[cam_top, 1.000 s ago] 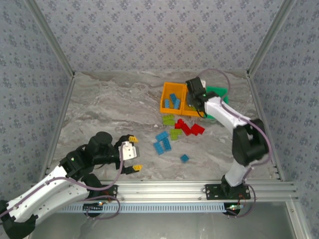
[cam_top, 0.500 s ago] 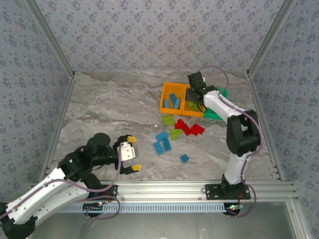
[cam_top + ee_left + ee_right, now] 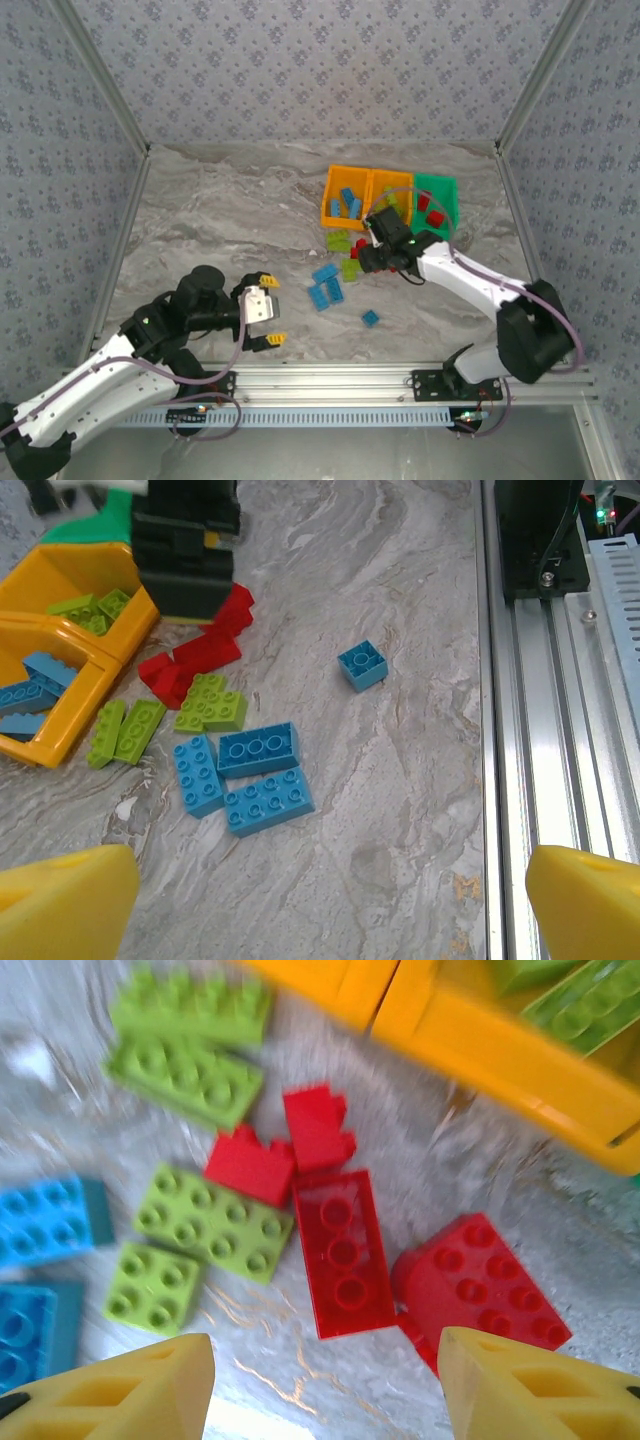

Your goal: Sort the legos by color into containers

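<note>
Observer: Step in hand, by my reading: pick up a red brick. Right gripper [image 3: 320,1355] hangs over the red legos [image 3: 250,1165] on the bench [image 3: 400,780]. Its fingers [image 3: 130,1390] are spread, with nothing between them.

Operator: Which piece to take?

Observer: The long red brick [image 3: 340,1250]. It lies flat, studs down, the most nearly centred between the fingers. Its far end touches smaller red pieces, and a fat red brick [image 3: 480,1285] lies just beside it on the right. Advice: descend straight and close across the narrow width. One finger goes down beside the lime green brick [image 3: 210,1222], the other into the slim gap by the fat red one. It is tight there, so a nudge to the neighbour seems likely.

Operator: Destination?

Observer: The green bin [image 3: 437,179], at the right end of the row, already holding red pieces. The middle orange bin [image 3: 395,173] holds lime green and the left orange bin [image 3: 327,200] holds blue. The middle bin's wall stands close behind the red cluster, so lift clear before travelling.

Operator: Other arm?

Observer: Left gripper [image 3: 272,310] is wide open and empty, near the front left, well apart from the pile. Blue bricks [image 3: 260,750] and a lone small blue brick [image 3: 362,666] lie on its side of the reds. A lime green pair [image 3: 125,730] sits by the orange bins. None appear to block the right arm's route.
</note>
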